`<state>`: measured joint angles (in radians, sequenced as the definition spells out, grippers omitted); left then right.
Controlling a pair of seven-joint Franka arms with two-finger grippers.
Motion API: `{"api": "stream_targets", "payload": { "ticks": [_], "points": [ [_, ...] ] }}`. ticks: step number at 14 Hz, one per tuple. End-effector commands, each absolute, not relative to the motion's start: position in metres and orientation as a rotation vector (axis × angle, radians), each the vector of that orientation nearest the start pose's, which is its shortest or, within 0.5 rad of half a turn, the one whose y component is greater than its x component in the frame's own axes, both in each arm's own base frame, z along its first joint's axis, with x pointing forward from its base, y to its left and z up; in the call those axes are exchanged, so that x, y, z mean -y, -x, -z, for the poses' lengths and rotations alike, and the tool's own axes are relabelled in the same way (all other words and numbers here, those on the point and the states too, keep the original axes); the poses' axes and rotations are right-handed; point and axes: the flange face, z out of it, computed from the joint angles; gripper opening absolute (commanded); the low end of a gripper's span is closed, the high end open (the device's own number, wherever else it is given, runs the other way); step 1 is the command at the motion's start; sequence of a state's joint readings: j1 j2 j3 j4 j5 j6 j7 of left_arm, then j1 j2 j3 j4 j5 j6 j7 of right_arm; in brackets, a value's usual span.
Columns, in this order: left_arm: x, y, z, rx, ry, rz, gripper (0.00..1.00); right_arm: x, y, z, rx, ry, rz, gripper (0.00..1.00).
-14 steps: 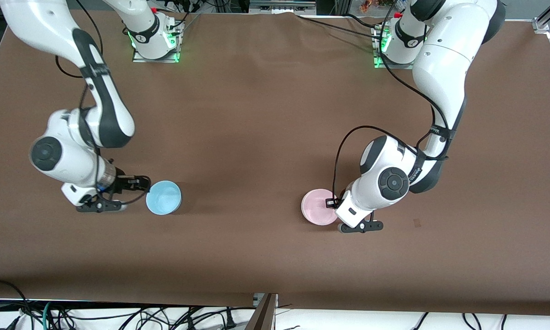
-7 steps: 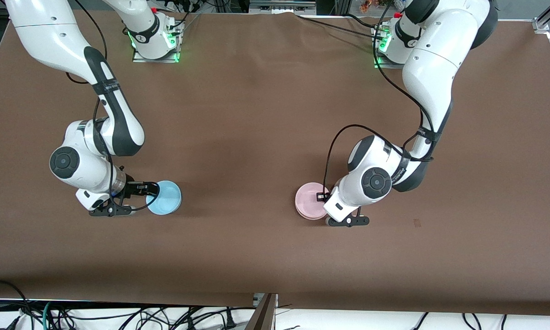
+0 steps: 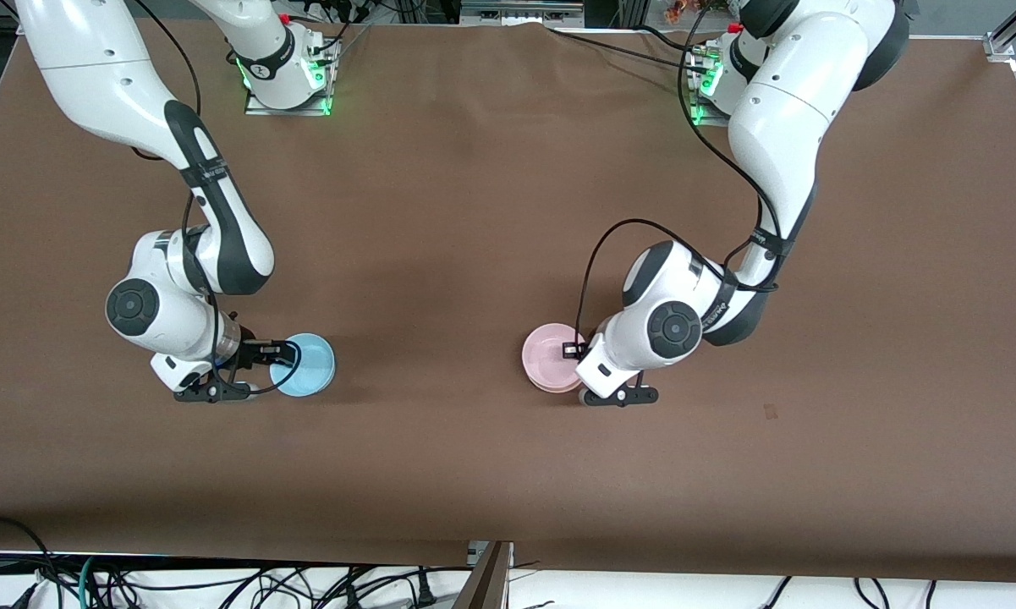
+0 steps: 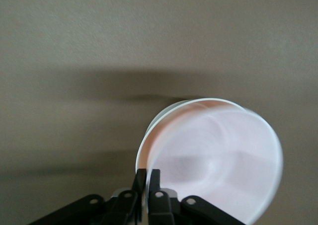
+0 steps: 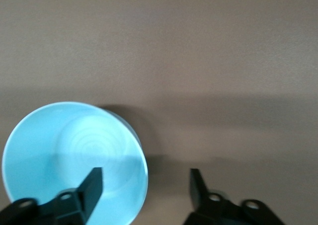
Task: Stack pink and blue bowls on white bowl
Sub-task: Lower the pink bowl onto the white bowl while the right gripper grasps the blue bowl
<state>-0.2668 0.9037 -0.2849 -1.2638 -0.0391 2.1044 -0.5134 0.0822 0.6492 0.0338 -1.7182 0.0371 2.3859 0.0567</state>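
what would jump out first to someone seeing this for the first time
Two white arms each reach down to a pastel bowl on the brown table. The left end effector pinches the pink bowl at its rim; the right end effector, open, straddles the blue bowl's rim toward the right arm's end.

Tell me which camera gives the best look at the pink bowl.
The left wrist view: the pink bowl fills much of it, with the left gripper shut on its rim, though it's motion-blurred. The front view shows the bowl small, partly covered by the left arm. The right wrist view doesn't show it.
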Motion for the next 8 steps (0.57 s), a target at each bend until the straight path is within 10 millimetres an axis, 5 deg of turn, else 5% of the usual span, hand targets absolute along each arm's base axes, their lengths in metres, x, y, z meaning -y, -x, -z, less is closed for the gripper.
{"api": "stream_targets", "payload": {
  "ticks": [1, 4, 8],
  "points": [
    [0.347, -0.659, -0.232, 0.172, 3.329, -0.277, 1.00, -0.080, -0.675, -0.210, -0.018, 3.080, 0.040, 0.52],
    [0.331, -0.664, -0.266, 0.172, 3.296, -0.293, 1.00, -0.083, -0.676, -0.212, -0.033, 3.077, 0.044, 0.38],
    [0.284, -0.667, -0.337, 0.202, 3.243, -0.352, 1.00, -0.084, -0.675, -0.212, -0.038, 3.076, 0.036, 0.12]
  ]
}}
